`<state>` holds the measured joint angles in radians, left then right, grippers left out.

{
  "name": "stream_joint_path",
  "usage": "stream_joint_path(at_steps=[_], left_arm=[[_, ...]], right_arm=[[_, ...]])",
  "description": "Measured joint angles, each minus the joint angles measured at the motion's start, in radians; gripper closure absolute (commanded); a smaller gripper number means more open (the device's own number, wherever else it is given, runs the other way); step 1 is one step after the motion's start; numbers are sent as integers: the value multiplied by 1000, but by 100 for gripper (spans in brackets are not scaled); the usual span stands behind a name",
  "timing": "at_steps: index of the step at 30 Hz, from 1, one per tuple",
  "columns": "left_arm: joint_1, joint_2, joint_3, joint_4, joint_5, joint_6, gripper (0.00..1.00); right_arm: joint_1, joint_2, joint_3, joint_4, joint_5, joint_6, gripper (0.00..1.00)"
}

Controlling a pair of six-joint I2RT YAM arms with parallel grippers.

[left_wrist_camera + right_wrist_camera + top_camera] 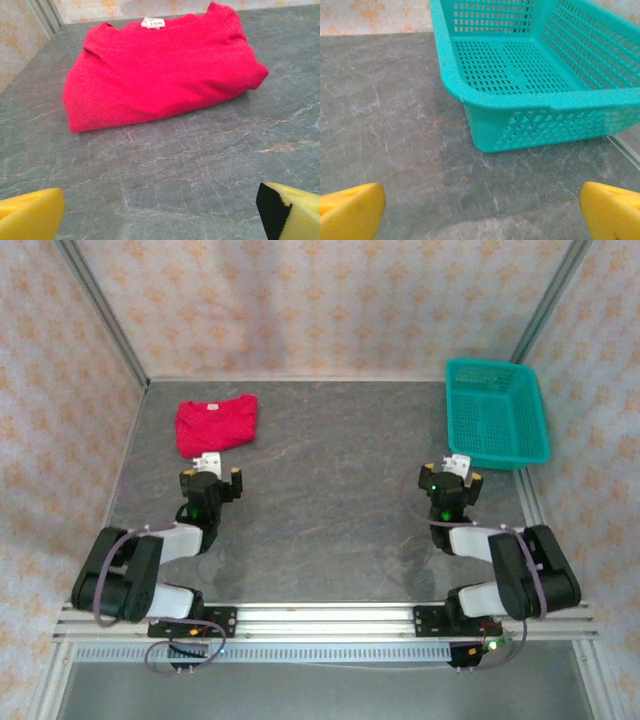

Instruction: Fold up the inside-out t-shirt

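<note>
The inside-out t-shirt (216,424) lies at the back left of the table as a compact red folded bundle. Its small white neck label faces the back wall. From the left wrist the t-shirt (160,70) rests flat on the grey marbled tabletop, label (153,22) at its far edge. My left gripper (211,472) stands just in front of it, open, yellow fingertips (30,217) wide apart over bare table. My right gripper (455,473) is open too, with only tabletop between its yellow fingertips (350,210).
A teal plastic basket (497,412) sits at the back right, empty, its near wall (545,125) a short way ahead of the right gripper. Patterned walls enclose the table (330,510) on three sides. Aluminium rails run along the near edge.
</note>
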<state>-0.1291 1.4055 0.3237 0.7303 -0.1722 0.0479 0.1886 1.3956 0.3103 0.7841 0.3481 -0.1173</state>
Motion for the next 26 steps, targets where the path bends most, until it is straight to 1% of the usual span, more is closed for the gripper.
stream_joint_path(at_steps=[3,5,7,12,21,26], left_arm=[[2,81,13,37,-11,-2,0],[10,92,22,38,-16,-3,0],[21,92,38,37,-19,-6,0],[49,92,80,38,-16,-22,0],[51,92,80,35,-15,-24,0],[60,92,80,25,11,-25,0]], right_arm=[[-53,117,2,126,-50,12,1],[-83,155,3,138,-67,23,1],[-95,156,13,118,-74,32,1],[-96,157,47,134,-91,42,1],[-97,157,48,133,-106,46,1],[-107,157,57,121,-132,53,1]])
